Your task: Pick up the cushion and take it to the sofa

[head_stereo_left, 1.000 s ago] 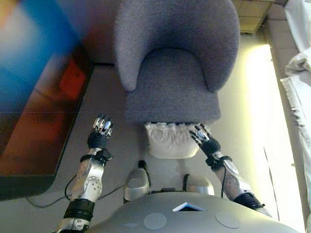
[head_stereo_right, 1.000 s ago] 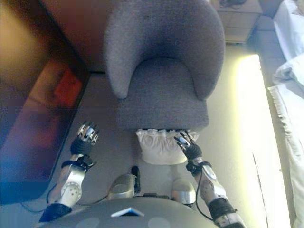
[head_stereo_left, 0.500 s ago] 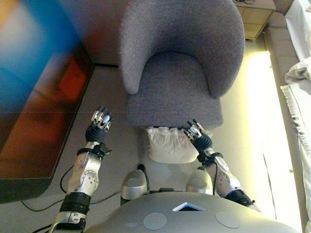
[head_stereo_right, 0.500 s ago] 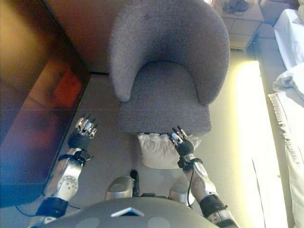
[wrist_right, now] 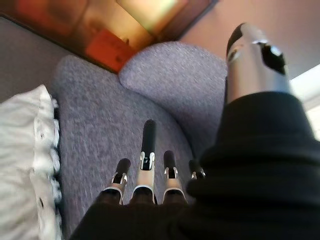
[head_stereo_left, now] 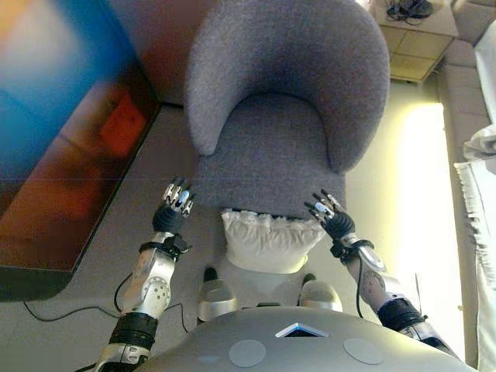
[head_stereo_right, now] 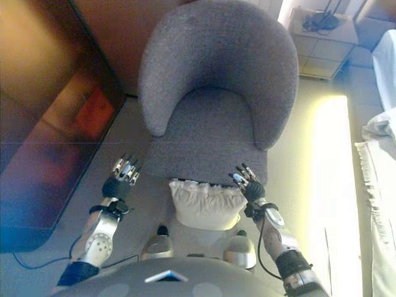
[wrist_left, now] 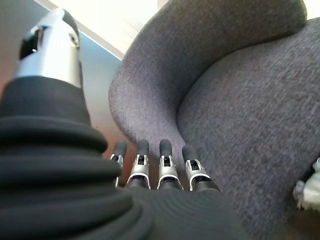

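A white cushion (head_stereo_left: 267, 242) with a frilled edge lies on the floor against the front of the grey armchair (head_stereo_left: 271, 147). My left hand (head_stereo_left: 172, 213) hovers open a little to the cushion's left, not touching it. On the other side my right hand (head_stereo_left: 335, 221) is open at the cushion's far right corner, fingers pointing at the chair seat. The right wrist view shows the cushion (wrist_right: 22, 145) beside the fingers (wrist_right: 147, 150), with nothing held. In the left wrist view only the frill (wrist_left: 310, 187) shows past the fingers (wrist_left: 162, 162).
A dark glossy screen (head_stereo_left: 62, 155) stands along the left. A small side table (head_stereo_left: 415, 31) with cables sits beyond the chair at the back right. White bedding (head_stereo_left: 482, 186) hangs along the right edge, past a sunlit strip of floor.
The view has shifted. My left hand has come closer to the cushion's left side. My right hand, earlier over the cushion's right corner, now sits just beside it.
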Robot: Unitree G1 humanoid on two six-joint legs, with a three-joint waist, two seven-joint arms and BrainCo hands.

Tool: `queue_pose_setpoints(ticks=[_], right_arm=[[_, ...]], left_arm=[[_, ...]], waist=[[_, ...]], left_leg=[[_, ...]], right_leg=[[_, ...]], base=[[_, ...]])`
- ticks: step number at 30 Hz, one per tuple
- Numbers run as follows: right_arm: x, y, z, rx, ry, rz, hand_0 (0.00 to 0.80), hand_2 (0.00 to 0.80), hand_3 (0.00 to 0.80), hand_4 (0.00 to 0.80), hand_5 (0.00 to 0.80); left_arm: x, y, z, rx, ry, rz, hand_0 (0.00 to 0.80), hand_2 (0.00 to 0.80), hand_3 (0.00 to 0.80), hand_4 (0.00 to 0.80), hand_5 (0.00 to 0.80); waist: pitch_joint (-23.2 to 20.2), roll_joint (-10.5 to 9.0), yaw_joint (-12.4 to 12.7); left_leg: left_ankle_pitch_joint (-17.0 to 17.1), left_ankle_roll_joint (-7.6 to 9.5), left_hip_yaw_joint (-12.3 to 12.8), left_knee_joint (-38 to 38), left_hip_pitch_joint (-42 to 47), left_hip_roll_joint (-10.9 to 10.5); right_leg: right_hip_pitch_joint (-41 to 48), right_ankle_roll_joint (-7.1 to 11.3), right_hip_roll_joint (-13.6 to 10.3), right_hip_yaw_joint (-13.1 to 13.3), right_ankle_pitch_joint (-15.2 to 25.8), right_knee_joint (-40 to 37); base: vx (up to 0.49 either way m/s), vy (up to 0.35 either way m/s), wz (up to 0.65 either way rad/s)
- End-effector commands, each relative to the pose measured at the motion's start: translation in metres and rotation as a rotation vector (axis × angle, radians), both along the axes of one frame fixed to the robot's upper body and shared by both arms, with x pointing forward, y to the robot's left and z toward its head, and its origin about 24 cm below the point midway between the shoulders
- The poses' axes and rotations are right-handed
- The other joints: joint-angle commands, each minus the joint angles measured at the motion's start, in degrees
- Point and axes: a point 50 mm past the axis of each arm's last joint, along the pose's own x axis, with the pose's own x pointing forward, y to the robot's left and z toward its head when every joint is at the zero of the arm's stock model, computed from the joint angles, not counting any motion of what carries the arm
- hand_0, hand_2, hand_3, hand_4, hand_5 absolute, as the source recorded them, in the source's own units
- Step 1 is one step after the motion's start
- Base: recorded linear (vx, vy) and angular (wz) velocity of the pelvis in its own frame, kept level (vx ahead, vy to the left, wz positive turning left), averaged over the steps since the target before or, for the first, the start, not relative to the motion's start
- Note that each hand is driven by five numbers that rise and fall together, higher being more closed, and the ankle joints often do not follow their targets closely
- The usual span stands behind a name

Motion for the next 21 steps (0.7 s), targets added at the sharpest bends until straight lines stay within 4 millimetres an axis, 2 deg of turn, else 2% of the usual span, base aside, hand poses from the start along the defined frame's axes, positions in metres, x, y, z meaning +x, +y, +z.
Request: queue_pose_setpoints(ticks=[1, 3, 5, 7, 9, 10, 12, 13, 15, 21], right_arm=[[0.023, 0.013, 0.033, -0.022, -0.213, 0.009, 0.0, 0.0, 0.0, 0.0, 0.0], [0.025, 0.013, 0.037, -0.055, -0.23, 0.026, 0.0, 0.0, 0.0, 0.0, 0.0], [0.029, 0.014, 0.04, -0.026, -0.237, 0.033, 0.0, 0.0, 0.0, 0.0, 0.0], [0.031, 0.016, 0.042, 0.13, -0.225, 0.032, 0.0, 0.0, 0.0, 0.0, 0.0], [0.031, 0.028, 0.046, 0.414, -0.228, 0.057, 0.0, 0.0, 0.0, 0.0, 0.0], [0.029, 0.038, 0.049, 0.635, -0.233, 0.075, 0.0, 0.0, 0.0, 0.0, 0.0], [0.027, 0.054, 0.054, 0.943, -0.246, 0.096, 0.0, 0.0, 0.0, 0.0, 0.0], [0.026, 0.058, 0.054, 1.011, -0.252, 0.104, 0.0, 0.0, 0.0, 0.0, 0.0], [0.026, 0.065, 0.057, 1.062, -0.259, 0.124, 0.0, 0.0, 0.0, 0.0, 0.0], [0.016, 0.065, 0.057, 1.065, -0.247, 0.12, 0.0, 0.0, 0.0, 0.0, 0.0]], left_arm=[[0.014, 0.013, 0.025, 0.21, -0.092, -0.025, 0.0, 0.0, 0.0, 0.0, 0.0], [0.015, 0.015, 0.026, 0.304, -0.092, -0.039, 0.0, 0.0, 0.0, 0.0, 0.0], [0.019, 0.013, 0.029, 0.265, -0.108, -0.069, 0.0, 0.0, 0.0, 0.0, 0.0], [0.024, 0.006, 0.033, 0.108, -0.145, -0.125, 0.0, 0.0, 0.0, 0.0, 0.0], [0.024, -0.01, 0.035, -0.161, -0.197, -0.207, 0.0, 0.0, 0.0, 0.0, 0.0], [0.024, -0.02, 0.035, -0.309, -0.232, -0.259, 0.0, 0.0, 0.0, 0.0, 0.0], [0.023, -0.044, 0.034, -0.625, -0.274, -0.329, 0.0, 0.0, 0.0, 0.0, 0.0], [0.021, -0.051, 0.032, -0.733, -0.285, -0.338, 0.0, 0.0, 0.0, 0.0, 0.0], [0.02, -0.062, 0.03, -0.845, -0.312, -0.341, 0.0, 0.0, 0.0, 0.0, 0.0], [0.011, -0.063, 0.028, -0.791, -0.31, -0.358, 0.0, 0.0, 0.0, 0.0, 0.0]], waist=[[-1.2, -1.75, -0.2], [-1.3, -1.64, -0.1], [-1.2, -1.7, 0.0], [-1.1, -1.74, 0.3], [-1.0, -1.91, 0.6], [-1.0, -2.08, 0.8], [-1.2, -2.17, 1.0], [-1.4, -2.17, 1.0], [-1.9, -2.25, 1.0], [-2.8, -2.47, 1.0]], left_leg=[[-0.5, 0.29, 0.9, 2.4, 0.2, 0.7], [-0.4, 0.51, 1.5, 1.3, 0.7, 0.2], [-0.1, 0.56, 2.0, 0.6, 0.7, 0.0], [0.1, 0.74, 2.3, -0.2, 0.7, -0.1], [0.3, 0.93, 2.5, -0.7, 0.8, 0.0], [0.3, 1.05, 2.6, -0.7, 0.9, 0.1], [0.2, 0.95, 2.8, -0.4, 1.1, 0.6], [0.1, 0.91, 3.0, -0.5, 1.4, 0.8], [0.1, 0.84, 3.5, -1.0, 1.9, 1.0], [0.0, 1.03, 3.7, -1.3, 1.8, 1.0]], right_leg=[[-0.3, 0.38, -2.7, -0.5, 3.8, -1.2], [-0.3, 0.83, -3.0, -1.2, 4.7, -2.3], [-0.5, 1.15, -3.3, -1.8, 5.3, -2.8], [-0.5, 1.24, -3.3, -2.5, 5.5, -3.2], [-0.2, 1.1, -3.0, -3.1, 5.4, -3.6], [0.1, 1.01, -2.9, -3.4, 5.3, -3.7], [0.6, 1.02, -2.8, -3.7, 5.2, -3.8], [0.9, 1.1, -2.9, -3.9, 5.2, -3.9], [1.3, 1.23, -2.8, -4.2, 5.2, -4.3], [1.1, 1.13, -2.0, -3.7, 5.1, -4.8]], base=[[0.02, 0.053, -0.02], [-0.015, 0.051, -0.07], [-0.046, 0.034, -0.06], [-0.035, 0.007, -0.04], [-0.011, -0.034, 0.01], [-0.002, -0.055, 0.07], [0.03, -0.063, 0.07], [0.058, -0.052, 0.04], [0.051, -0.036, 0.03], [0.005, -0.005, 0.0]])
